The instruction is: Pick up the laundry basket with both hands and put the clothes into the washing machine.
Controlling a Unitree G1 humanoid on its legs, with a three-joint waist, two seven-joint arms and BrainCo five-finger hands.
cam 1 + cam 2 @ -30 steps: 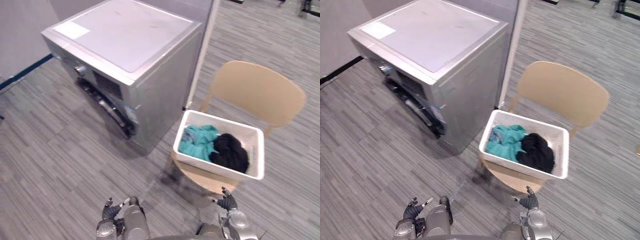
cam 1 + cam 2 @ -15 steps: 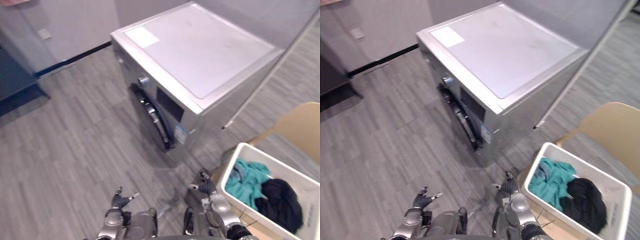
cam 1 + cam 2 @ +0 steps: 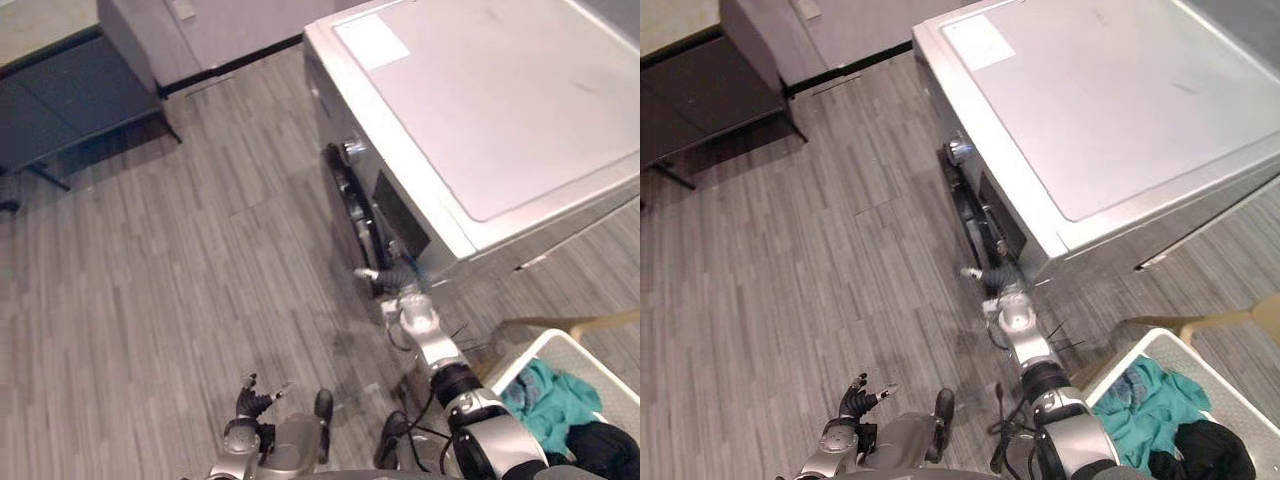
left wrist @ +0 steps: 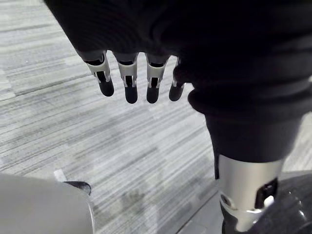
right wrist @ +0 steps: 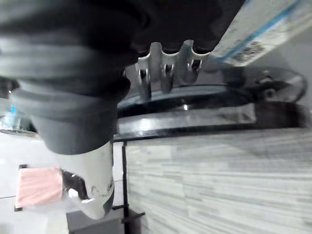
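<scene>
Basket (image 3: 1210,378) holds teal, black clothes (image 3: 1145,410) — right robot hand (image 3: 392,278) (straight-fingered) at washer door (image 3: 970,207), left robot hand (image 3: 258,398) relaxed.

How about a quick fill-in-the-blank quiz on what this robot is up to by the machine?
1. The ____ robot hand is at the dark front of the washing machine.
2. The white laundry basket holds a teal garment and a ____ one.
3. The left robot hand hangs low over the floor, fingers relaxed, holding ____.

Missing words: right; black; nothing.
</scene>
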